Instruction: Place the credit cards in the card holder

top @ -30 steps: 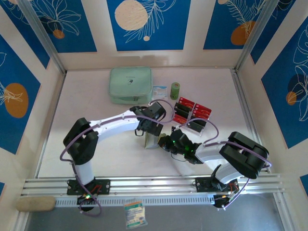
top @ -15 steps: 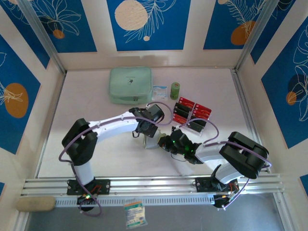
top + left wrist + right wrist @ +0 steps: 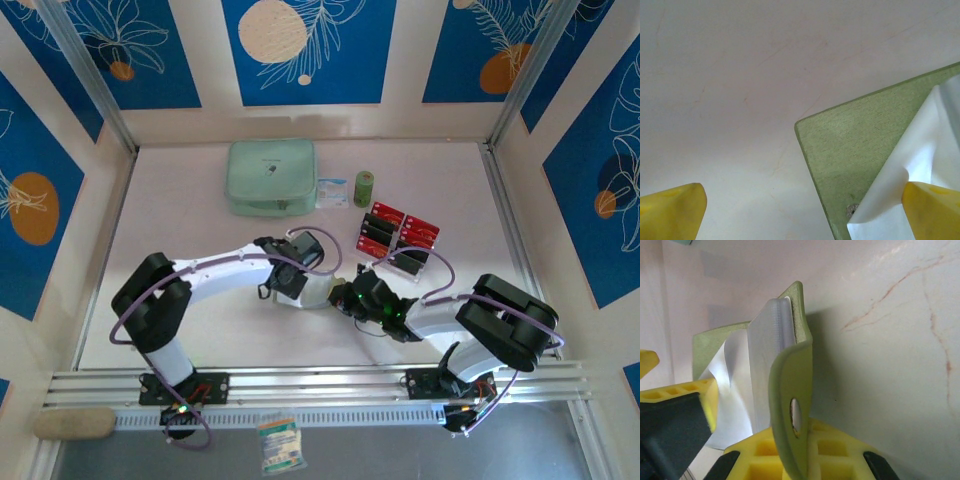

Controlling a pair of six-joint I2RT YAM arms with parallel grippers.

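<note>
White, faintly veined tabletop [image 3: 180, 200], evenly lit. Blue wall panels [image 3: 305, 50] at 9, 12 and 3 o'clock, with white leaf outlines and orange or cream discs, cream strips [image 3: 210, 60] between. Aluminium rails [image 3: 320, 385] along 6 o'clock.

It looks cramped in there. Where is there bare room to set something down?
Bare: the table left of the mint pouch, and the far-right strip past the credit cards. Crowded: the middle, around the card holder.

The pale marbled surface [image 3: 180, 220] carries a mint-green pouch [image 3: 271, 177], a small packet [image 3: 333, 192], a green cylinder [image 3: 364, 188], a clear rack [image 3: 410, 264] of credit cards [image 3: 390, 222], and the card holder [image 3: 850, 150].
</note>
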